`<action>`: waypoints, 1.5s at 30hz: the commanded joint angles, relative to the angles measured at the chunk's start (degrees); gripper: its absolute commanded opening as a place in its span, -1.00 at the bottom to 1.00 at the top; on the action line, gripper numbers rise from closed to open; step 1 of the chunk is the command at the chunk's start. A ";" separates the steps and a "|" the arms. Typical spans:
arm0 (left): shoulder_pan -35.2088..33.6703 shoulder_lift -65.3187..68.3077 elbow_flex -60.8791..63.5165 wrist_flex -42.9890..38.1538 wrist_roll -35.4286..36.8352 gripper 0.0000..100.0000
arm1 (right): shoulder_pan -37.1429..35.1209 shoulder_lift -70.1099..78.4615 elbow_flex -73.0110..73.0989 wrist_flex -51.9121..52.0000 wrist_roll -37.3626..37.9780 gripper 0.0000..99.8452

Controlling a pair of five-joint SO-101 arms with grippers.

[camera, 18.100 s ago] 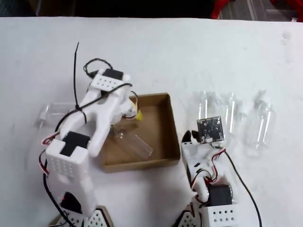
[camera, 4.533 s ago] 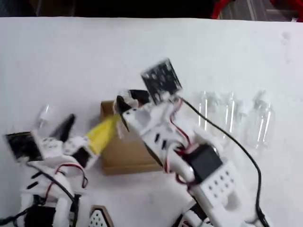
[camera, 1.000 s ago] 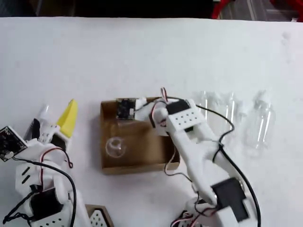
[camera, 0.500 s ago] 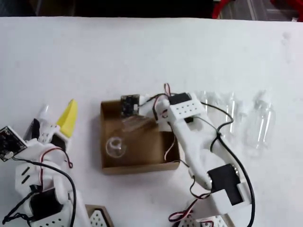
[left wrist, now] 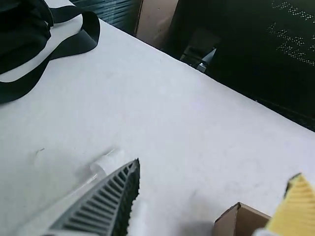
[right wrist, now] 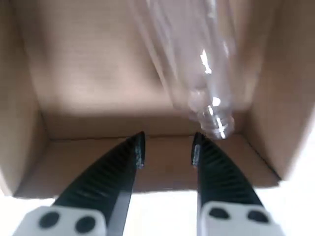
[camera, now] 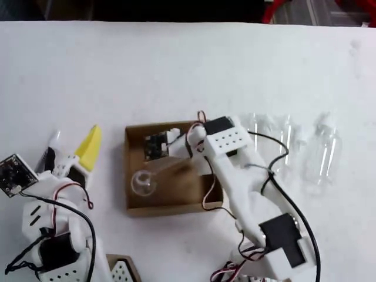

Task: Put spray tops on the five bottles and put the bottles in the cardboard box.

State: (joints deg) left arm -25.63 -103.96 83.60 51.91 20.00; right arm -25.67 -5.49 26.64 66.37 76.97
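Note:
The cardboard box (camera: 132,207) sits mid-table. One clear bottle (camera: 154,175) lies slanted inside it, also seen as the bottle (right wrist: 197,64) with its neck end toward my right gripper (right wrist: 168,142). That gripper hangs in the box, open, with nothing between its black fingers (right wrist: 133,152). The right arm (camera: 226,141) stretches over the box. My left gripper (camera: 70,144), with one yellow and one black finger, is open left of the box. Another bottle (camera: 56,138) lies by it, with its white cap (left wrist: 105,162) beside the dark finger (left wrist: 106,199). Three clear bottles (camera: 285,141) lie right of the box.
The box corner (left wrist: 241,219) shows near the yellow finger (left wrist: 295,206). A black strap (left wrist: 54,34) lies on the table's far part. Bare white table (camera: 176,70) stretches behind the box. A small brown piece (camera: 120,264) sits between the arm bases.
The right wrist has drawn a little toward the near side over the box, and the bottle under it has tipped lower. The left gripper has shifted slightly right.

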 commanded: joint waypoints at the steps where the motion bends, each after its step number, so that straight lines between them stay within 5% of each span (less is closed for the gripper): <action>1: 0.66 -0.57 -0.26 -2.02 -0.53 -0.17 | 0.75 -3.12 -2.29 -0.22 0.70 -0.72; 10: 0.66 -0.57 -0.26 -2.02 -0.53 -0.17 | 0.22 -0.13 -2.64 -4.35 1.32 -0.48; 36: 0.66 -0.57 -0.26 -2.02 -0.53 -0.17 | -1.54 10.86 -6.59 -4.00 2.29 -0.53; 45: 0.66 -0.57 -0.26 -2.02 -0.53 -0.17 | -1.54 5.32 -6.86 -4.26 -5.27 -0.55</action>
State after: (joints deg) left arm -25.63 -103.96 83.60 51.56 20.00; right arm -27.25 3.47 22.24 62.95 73.89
